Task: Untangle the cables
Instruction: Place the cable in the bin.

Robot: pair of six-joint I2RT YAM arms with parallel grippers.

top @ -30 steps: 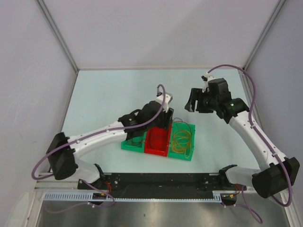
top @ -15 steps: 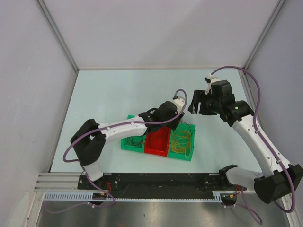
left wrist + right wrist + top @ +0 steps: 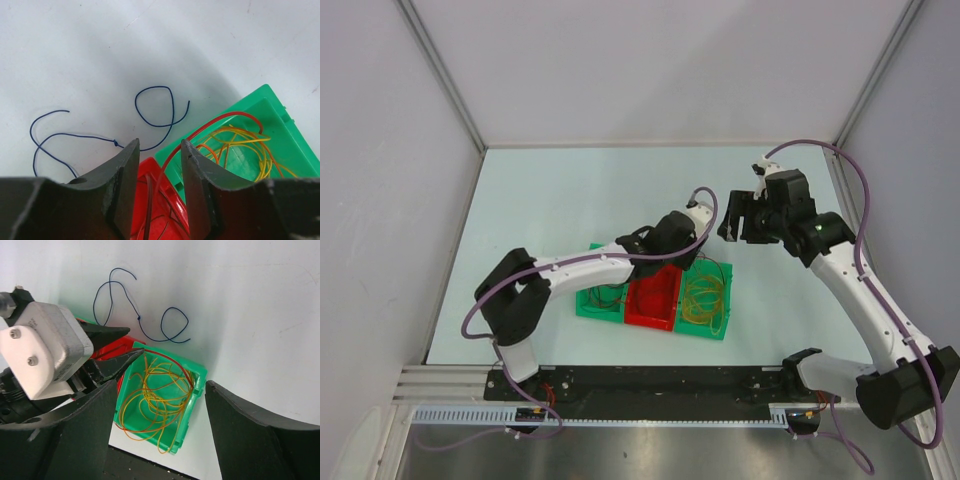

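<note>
Left jaws are standing partway open and are narrowing from the wider gap of a second ago. They are hanging over the far rim of the red bin (image 3: 650, 318), where it is meeting the right green bin (image 3: 197, 377). A red cable (image 3: 215, 122) is running up out of the red bin, passing through the gap between them and arching over into the right green bin. The jaws are bracketing it but, as far as the left wrist view is showing, not yet pinching it.

Over that second the left arm (image 3: 590, 265) has been folding its elbow in and carrying its wrist rightward along the bins, which is suggesting that this red strand is the one being picked.

Inside the right green bin the yellow-orange cables (image 3: 155, 395) are lying in a loose coil, with the red cable's arch resting along their far side. Beyond the bins a blue cable (image 3: 155, 107) is lying in open curls on the bench (image 3: 570, 190), clear of that coil and seemingly already freed.

Farther still, the right jaws are hanging wide apart above the bench, holding nothing. The right arm (image 3: 840, 270) has been holding almost still, hovering there.

Red and yellow-orange are sharing a bin, so the sorting is looking only partly done.
</note>
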